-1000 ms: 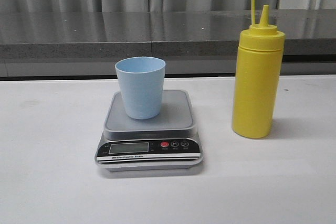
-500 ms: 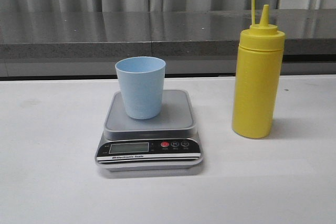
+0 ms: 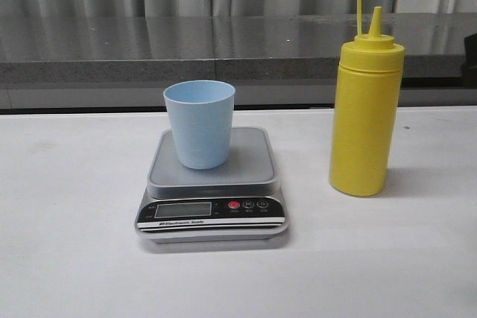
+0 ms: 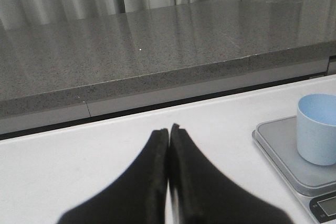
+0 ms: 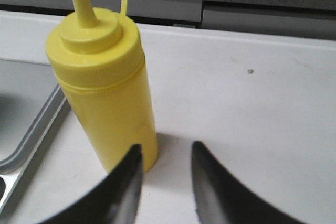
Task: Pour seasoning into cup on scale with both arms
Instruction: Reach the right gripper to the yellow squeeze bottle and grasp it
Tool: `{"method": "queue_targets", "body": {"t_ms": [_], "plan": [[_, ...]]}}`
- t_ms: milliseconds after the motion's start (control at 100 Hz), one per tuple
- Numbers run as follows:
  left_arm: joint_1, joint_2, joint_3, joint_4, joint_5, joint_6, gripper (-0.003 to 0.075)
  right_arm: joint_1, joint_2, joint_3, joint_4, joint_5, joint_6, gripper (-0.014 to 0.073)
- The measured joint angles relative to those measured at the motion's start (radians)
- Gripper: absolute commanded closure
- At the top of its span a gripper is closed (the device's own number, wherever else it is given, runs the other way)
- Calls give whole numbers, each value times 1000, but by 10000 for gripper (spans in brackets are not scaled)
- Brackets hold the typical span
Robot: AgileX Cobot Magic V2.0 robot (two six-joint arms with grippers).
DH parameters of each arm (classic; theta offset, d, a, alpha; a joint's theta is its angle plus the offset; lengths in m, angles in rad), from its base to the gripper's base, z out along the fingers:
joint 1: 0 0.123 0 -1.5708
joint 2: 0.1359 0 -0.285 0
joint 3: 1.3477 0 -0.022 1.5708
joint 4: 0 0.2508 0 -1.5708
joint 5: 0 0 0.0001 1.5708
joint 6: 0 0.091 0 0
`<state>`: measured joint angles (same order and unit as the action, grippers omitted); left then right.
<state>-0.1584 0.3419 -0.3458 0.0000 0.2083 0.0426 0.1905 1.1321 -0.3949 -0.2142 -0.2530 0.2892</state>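
Note:
The pale blue cup (image 3: 199,124) stands upright on the platform of the silver-grey scale (image 3: 246,167) in the middle of the table; the cup (image 4: 317,128) and the scale (image 4: 278,142) also show in the left wrist view. The yellow seasoning bottle (image 3: 365,113) stands upright on the table to the right of the scale. My left gripper (image 4: 169,129) is shut and empty over bare table, apart from the scale. My right gripper (image 5: 165,150) is open near the seasoning bottle (image 5: 107,82), whose base sits just beyond one fingertip, not between the fingers.
A grey stone ledge (image 3: 223,42) runs along the back of the white table (image 3: 74,258), with curtains behind. A dark shape (image 3: 470,57) shows at the right edge of the front view.
The cup, scale and bottle have not moved. A dark shape has come into the right edge of the front view.

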Motion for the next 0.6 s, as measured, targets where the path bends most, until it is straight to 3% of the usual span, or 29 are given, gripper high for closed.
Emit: {"method": "queue_targets", "body": {"t_ms": [220,600], "plan": [[0,0,0,0,0,0,738,3,79,-2,-41,-37,2,11],[0,0,0,0,0,0,738,3,269,24,-110,-427,2,11]]}}
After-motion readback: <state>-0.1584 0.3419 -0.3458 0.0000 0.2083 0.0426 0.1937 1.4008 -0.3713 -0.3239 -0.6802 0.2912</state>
